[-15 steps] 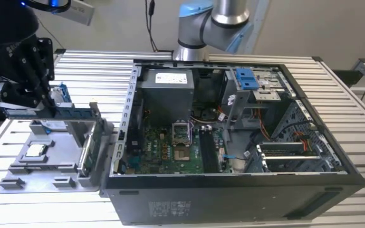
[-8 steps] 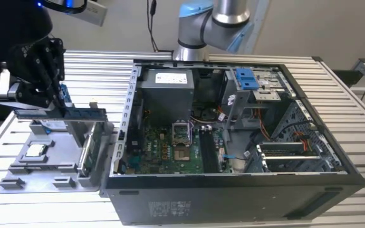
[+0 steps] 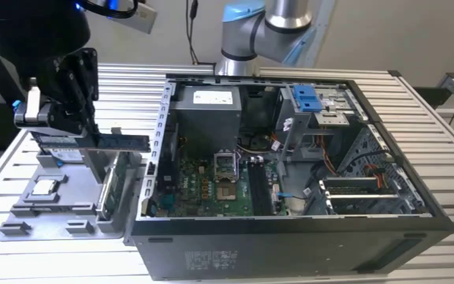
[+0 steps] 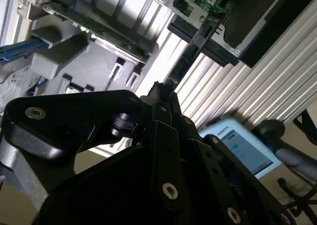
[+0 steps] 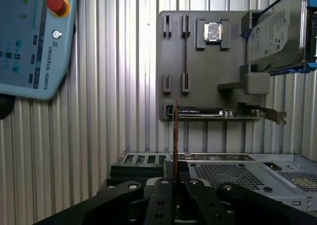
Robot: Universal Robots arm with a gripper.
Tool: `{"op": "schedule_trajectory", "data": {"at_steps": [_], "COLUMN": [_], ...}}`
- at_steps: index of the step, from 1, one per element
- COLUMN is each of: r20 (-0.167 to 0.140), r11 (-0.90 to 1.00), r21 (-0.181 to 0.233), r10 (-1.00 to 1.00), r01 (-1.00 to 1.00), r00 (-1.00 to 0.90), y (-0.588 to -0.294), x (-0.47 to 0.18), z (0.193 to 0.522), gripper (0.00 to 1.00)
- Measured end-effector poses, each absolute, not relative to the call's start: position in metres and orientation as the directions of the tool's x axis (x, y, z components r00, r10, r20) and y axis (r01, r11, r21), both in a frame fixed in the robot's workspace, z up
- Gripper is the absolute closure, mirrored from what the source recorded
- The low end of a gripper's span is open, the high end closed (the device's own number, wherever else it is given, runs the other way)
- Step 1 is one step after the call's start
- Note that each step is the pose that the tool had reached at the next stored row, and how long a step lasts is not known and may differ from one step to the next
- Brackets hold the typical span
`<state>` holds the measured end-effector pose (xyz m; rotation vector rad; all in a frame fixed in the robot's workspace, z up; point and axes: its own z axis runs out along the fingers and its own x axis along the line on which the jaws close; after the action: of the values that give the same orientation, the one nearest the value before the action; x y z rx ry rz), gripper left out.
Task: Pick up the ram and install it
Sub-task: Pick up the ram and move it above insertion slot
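Pincer [image 5: 176, 178] clamps one ram [image 3: 113, 142] above one grey tray [image 3: 54, 213] beside one open computer case [image 3: 290, 251].

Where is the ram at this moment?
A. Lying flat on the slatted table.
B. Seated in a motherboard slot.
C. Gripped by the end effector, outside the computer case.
C: the end effector is shut on the ram, which hangs level above the gray tray, to the exterior view's left of the open computer case.
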<state>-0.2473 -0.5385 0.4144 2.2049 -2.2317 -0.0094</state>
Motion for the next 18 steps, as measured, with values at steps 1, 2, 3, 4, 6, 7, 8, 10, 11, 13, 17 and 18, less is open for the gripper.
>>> {"op": "schedule_trajectory", "data": {"at_steps": [1, 2, 3, 4, 6, 7, 8, 10, 11, 13, 17, 18], "r20": [-0.001, -0.001, -0.001, -0.001, -0.001, -0.001, -0.001, -0.001, -0.001, -0.001, -0.001, -0.001], "r11": [0.012, 0.012, 0.012, 0.012, 0.012, 0.012, 0.012, 0.012, 0.012, 0.012, 0.012, 0.012], "r21": [0.008, 0.009, 0.01, 0.011, 0.013, 0.013, 0.014, 0.016, 0.017, 0.018, 0.021, 0.022], "r10": [-1.0, -1.0, -1.0, -1.0, -1.0, -1.0, -1.0, -1.0, -1.0, -1.0, -1.0, -1.0], "r01": [-1.0, -1.0, -1.0, -1.0, -1.0, -1.0, -1.0, -1.0, -1.0, -1.0, -1.0, -1.0], "r00": [-0.012, -0.012, -0.012, -0.012, -0.012, -0.012, -0.012, -0.012, -0.012, -0.012, -0.012, -0.012], "y": [-0.539, -0.539, -0.539, -0.539, -0.539, -0.539, -0.539, -0.539, -0.539, -0.539, -0.539, -0.539], "x": [-0.244, -0.241, -0.238, -0.235, -0.23, -0.227, -0.224, -0.219, -0.216, -0.211, -0.2, -0.198], "z": [0.414, 0.414, 0.414, 0.414, 0.414, 0.414, 0.414, 0.414, 0.414, 0.414, 0.414, 0.414], "gripper": [0.86, 0.86, 0.86, 0.86, 0.86, 0.86, 0.86, 0.86, 0.86, 0.86, 0.86, 0.86]}}
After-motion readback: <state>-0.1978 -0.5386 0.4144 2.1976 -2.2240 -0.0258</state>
